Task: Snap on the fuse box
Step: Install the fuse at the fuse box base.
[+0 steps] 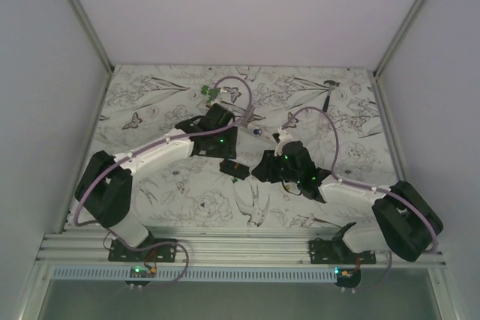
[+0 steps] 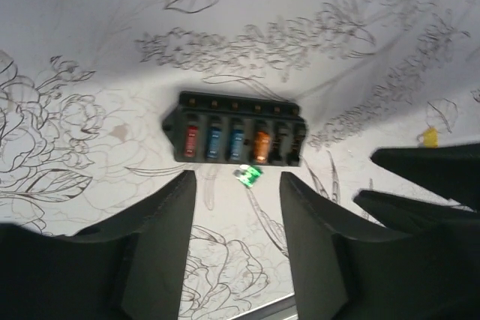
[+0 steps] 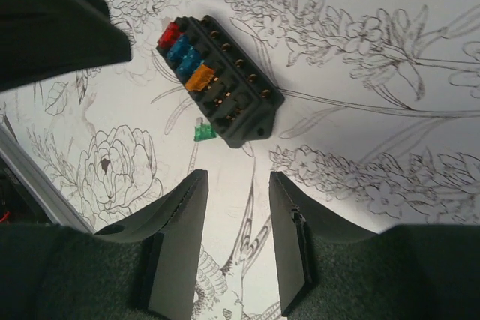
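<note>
No text, label, brand, number or sign can be read anywhere. Just ahead of the left fingers (image 2: pixel 161 245), the fuse box (image 2: pixel 238 134) is seen with red, blue and orange fuses (image 2: pixel 259 145) in its slots. Any marking on them is too small and blurred to be made out. The same face is seen beyond the right fingers (image 3: pixel 180 245), and no lettering can be told there either. The desk (image 2: pixel 337 5) is printed with line drawings of flowers and leaves, with no writing among them.
</note>
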Motion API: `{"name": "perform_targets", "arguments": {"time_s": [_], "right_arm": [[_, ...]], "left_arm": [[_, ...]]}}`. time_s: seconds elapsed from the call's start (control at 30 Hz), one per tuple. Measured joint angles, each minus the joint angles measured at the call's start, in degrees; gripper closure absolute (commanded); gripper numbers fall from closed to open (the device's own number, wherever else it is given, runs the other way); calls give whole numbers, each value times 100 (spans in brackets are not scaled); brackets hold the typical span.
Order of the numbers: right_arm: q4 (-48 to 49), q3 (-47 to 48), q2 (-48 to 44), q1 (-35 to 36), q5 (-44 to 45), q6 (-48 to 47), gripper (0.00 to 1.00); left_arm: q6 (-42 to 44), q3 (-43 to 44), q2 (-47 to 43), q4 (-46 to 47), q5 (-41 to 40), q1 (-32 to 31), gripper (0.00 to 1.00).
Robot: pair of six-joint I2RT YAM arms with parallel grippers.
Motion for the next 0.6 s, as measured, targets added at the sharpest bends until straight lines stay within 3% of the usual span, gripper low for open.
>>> {"name": "perform_targets", "arguments": {"time_s": [0.23,0.6], "right_arm": [[-98,262,348,341,188,15,58],[-741,498,313,393,575,-7,59]], "left_arm": [[-46,-601,201,256,1029,885,51],[-505,-962,713,1388,2391,1298,52]]}}
